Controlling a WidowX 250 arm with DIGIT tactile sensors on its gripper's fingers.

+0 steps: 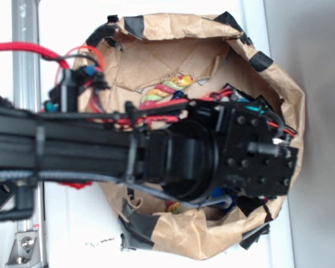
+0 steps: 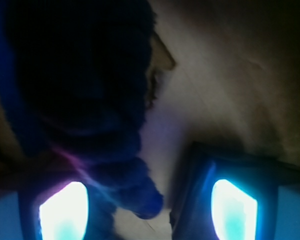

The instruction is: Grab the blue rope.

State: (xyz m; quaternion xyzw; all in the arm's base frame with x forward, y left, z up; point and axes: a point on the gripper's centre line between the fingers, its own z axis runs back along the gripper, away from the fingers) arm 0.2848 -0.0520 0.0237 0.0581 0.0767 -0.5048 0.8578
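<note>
Wrist view: fingers (image 2: 230, 212) spread, glowing pads either side, nothing pinched. Blue rope (image 2: 90, 100) lies between them, hugging left finger, running away across brown paper (image 2: 230, 75). Exterior view: arm (image 1: 156, 153) reaches into taped paper bag (image 1: 212, 33), hiding blue rope; multicoloured rope (image 1: 167, 89) lies just beyond wrist, on bag floor.

Exterior view is bright, evenly lit and slightly soft; wrist view is dim, blurred, with two glaring cyan-white patches at the bottom.
</note>
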